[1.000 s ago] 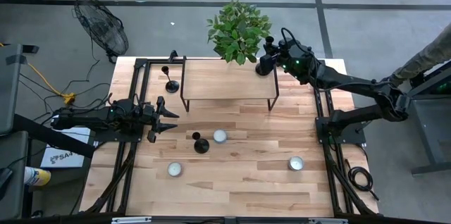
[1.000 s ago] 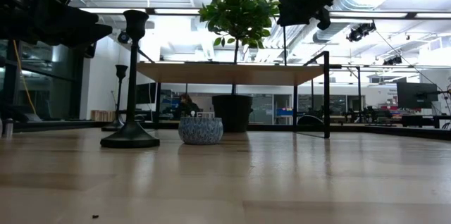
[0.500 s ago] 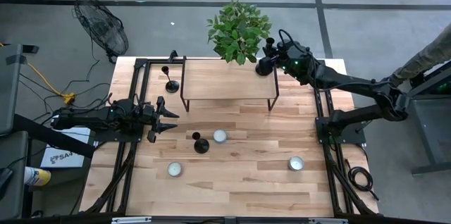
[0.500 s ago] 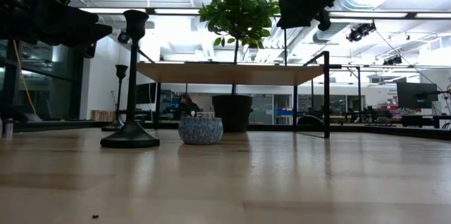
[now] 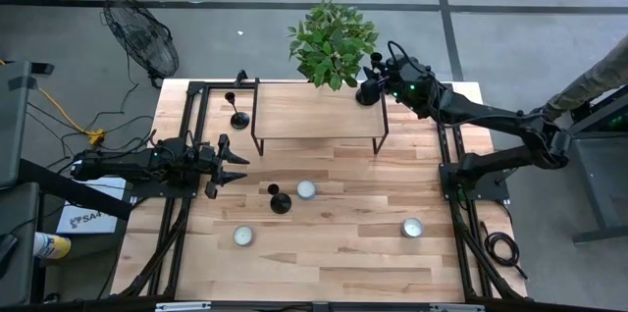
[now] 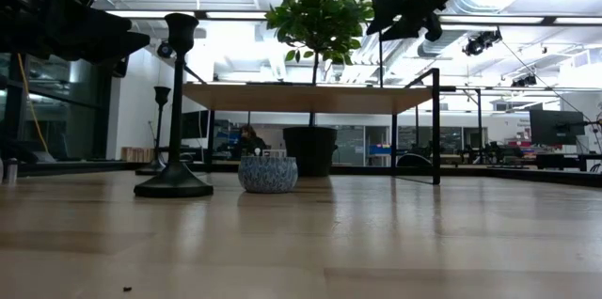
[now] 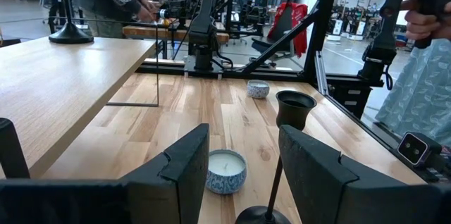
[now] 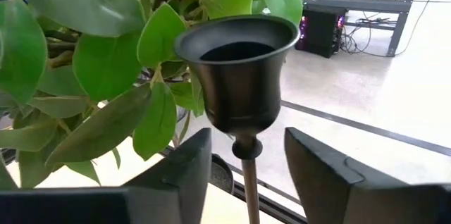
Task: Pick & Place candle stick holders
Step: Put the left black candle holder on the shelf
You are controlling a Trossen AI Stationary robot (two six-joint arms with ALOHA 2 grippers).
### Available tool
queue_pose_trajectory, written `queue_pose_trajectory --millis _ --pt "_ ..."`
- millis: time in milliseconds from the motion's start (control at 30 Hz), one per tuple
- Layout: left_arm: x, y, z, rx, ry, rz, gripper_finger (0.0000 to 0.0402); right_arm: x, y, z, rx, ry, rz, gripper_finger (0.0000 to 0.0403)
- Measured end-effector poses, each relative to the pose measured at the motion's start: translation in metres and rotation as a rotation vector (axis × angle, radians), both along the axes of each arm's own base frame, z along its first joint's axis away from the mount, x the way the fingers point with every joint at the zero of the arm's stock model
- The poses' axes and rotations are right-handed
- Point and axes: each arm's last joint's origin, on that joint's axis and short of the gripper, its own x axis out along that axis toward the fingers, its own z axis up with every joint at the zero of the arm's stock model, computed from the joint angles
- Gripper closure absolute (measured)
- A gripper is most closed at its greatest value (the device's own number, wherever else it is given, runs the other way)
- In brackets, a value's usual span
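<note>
From above, the wooden table [image 5: 324,253] has a broad bare stretch along its near edge. The raised shelf [image 5: 314,114] sits at the far side, a potted plant [image 5: 332,42] just behind its far edge. One candle stick holder [image 5: 371,84] stands at the shelf's far right corner, beside the leaves, with the right gripper [image 5: 385,75] around its stem. A second holder [image 5: 238,114] stands on the table left of the shelf. A third holder [image 5: 279,199] stands mid-table, just beside a white candle [image 5: 306,189]. The left gripper [image 5: 235,168] hovers near the table's left edge, apart from everything.

At table height, the near holder [image 6: 175,111] shows all black: flared round base, thin stem, small cup. The candle [image 6: 267,173] stands right of it; the left-hand holder [image 6: 160,130] is farther back. The right gripper [image 6: 400,3] hangs above the shelf [image 6: 310,98].

The left wrist view looks past the left gripper's fingers [image 7: 187,164], spread with nothing between, at a holder's cup [image 7: 295,108] and the candle [image 7: 225,170].

The right wrist view alone shows the fingers [image 8: 184,160] parted on either side of the stem, not touching it, under the bell-shaped cup [image 8: 236,69], leaves close behind.
</note>
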Motion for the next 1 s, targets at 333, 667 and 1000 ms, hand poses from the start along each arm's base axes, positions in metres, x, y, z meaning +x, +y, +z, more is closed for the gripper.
queue_pose_trajectory --millis 333,667,1000 --pt "0.0 0.0 0.0 0.0 0.0 0.0 0.0231 -0.014 0.009 0.011 -0.001 -0.019 0.008 0.019" --pt "0.0 0.0 0.0 0.0 0.0 0.0 0.0231 -0.029 0.03 0.02 0.01 0.009 0.037 0.0189" --pt "0.0 0.0 0.0 0.0 0.0 0.0 0.0231 -0.043 0.056 0.022 0.068 0.043 0.085 0.0189"
